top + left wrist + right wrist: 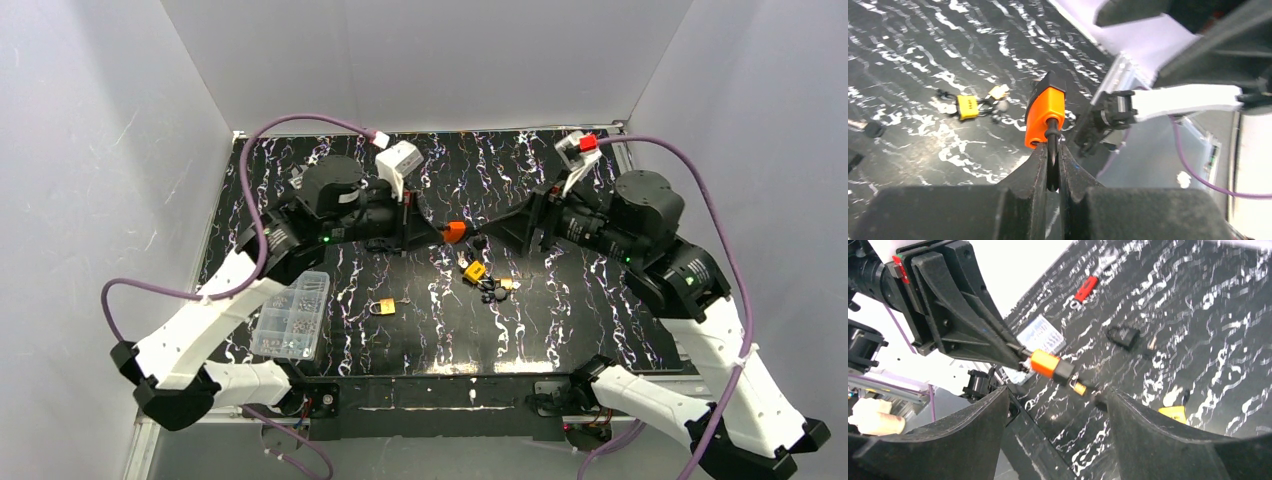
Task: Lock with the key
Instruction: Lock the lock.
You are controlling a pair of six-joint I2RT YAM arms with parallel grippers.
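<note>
- The left gripper (1052,155) is clenched on the dark metal shackle of the orange plastic-bodied padlock with a black end (1045,116). It holds the padlock off the black, white-veined table (560,330), over the middle of the far half.
- The right gripper (1058,399) faces it from the right with its fingers spread wide. It grasps nothing, and the padlock's black end points into the gap between the fingers.
- A small brass-coloured piece (1079,388) sits just beyond that black end. It is probably the key at or in the keyhole, but the right wrist view is too blurred to say whether it is seated.
- Progress, as I judge it: the lock is picked up and presented, and the two arms are lined up. The key has not yet been gripped or turned.
- The left fingers hide whether the shackle is pressed home, so I cannot tell if it is latched.
- Lying on the table nearer the arms are a yellow padlock with dark keys (474,270) and a brass padlock (383,307). A clear plastic compartment box (293,315) sits at the left.
- No brand, label or writing can be read on the padlocks, the box or the arms.
</note>
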